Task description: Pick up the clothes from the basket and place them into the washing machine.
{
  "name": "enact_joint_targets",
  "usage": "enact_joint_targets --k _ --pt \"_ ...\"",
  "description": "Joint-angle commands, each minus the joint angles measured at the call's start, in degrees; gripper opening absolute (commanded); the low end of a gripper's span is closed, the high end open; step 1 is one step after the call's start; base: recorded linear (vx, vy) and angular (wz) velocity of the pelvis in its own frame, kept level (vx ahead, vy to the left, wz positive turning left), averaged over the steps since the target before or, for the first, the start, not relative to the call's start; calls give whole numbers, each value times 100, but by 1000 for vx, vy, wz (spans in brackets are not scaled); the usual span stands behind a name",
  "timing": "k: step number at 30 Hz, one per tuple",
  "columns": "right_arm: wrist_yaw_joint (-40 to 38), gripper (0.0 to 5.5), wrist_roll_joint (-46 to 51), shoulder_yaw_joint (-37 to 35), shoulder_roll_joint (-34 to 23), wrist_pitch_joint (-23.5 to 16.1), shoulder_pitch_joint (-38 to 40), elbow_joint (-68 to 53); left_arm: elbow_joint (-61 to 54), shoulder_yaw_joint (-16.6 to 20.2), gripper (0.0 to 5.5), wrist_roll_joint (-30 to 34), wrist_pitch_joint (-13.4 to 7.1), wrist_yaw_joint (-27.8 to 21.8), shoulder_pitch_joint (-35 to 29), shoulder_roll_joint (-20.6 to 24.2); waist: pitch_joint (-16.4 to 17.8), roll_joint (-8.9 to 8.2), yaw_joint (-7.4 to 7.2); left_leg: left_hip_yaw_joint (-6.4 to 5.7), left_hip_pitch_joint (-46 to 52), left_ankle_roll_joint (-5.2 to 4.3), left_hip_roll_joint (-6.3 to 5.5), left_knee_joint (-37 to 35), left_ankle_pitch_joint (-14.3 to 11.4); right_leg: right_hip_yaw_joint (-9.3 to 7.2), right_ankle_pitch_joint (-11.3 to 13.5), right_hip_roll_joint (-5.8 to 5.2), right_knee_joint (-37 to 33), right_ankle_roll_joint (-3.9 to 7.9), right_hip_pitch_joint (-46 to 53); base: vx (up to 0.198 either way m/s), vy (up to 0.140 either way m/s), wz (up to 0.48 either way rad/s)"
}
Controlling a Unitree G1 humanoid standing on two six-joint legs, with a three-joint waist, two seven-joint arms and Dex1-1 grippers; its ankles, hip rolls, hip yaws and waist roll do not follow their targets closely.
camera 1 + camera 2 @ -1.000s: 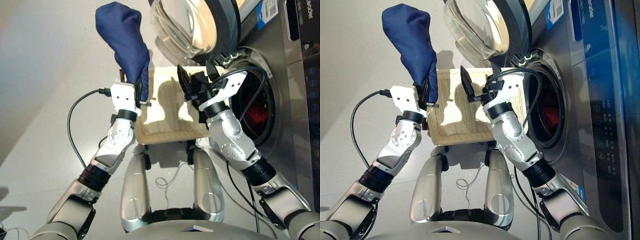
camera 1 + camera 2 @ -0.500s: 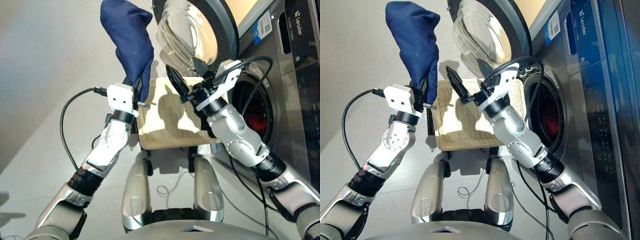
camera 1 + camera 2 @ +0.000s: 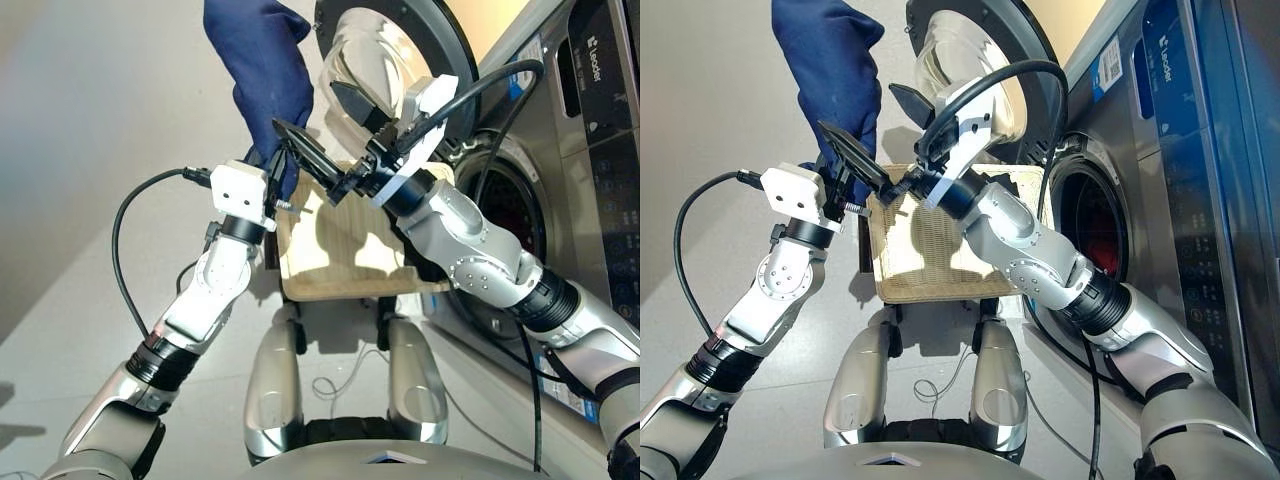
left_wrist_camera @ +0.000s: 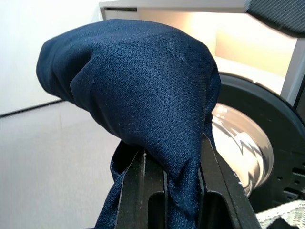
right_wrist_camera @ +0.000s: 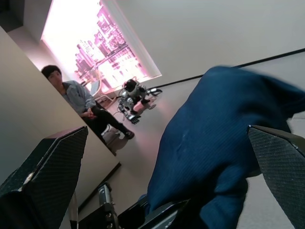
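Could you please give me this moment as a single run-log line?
left gripper: shut on navy garment, held high | right gripper: open, reaching toward garment | basket: no clothes visible | washing machine: door open

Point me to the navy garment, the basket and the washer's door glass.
navy garment (image 3: 262,70), left eye view, mid cloth.
basket (image 3: 940,285), right eye view, near woven floor.
door glass (image 3: 945,60), right eye view, its glass bowl.

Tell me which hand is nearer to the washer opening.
Right. The right hand reaches across the basket toward the navy garment, closer to the washer opening. The left hand grips the garment farther away.
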Motion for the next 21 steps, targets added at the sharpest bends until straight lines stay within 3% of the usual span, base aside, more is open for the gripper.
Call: enact_joint_targets --k 1,21 --pt "80 550 161 -19 384 -191 -285 -15 -792 -238 0 478 -611 143 -248 147 -750 -207 71 170 392 -85 -155 267 -610 102 683 -78 -377 281 -265 0 0 0" --pt "-189 550 374 106 1185 -140 -290 1138 -923 -705 0 542 -632 279 -698 62 -875 -179 164 73 381 -1 -207 282 -660 129 666 -136 -374 277 -237 0 0 0"
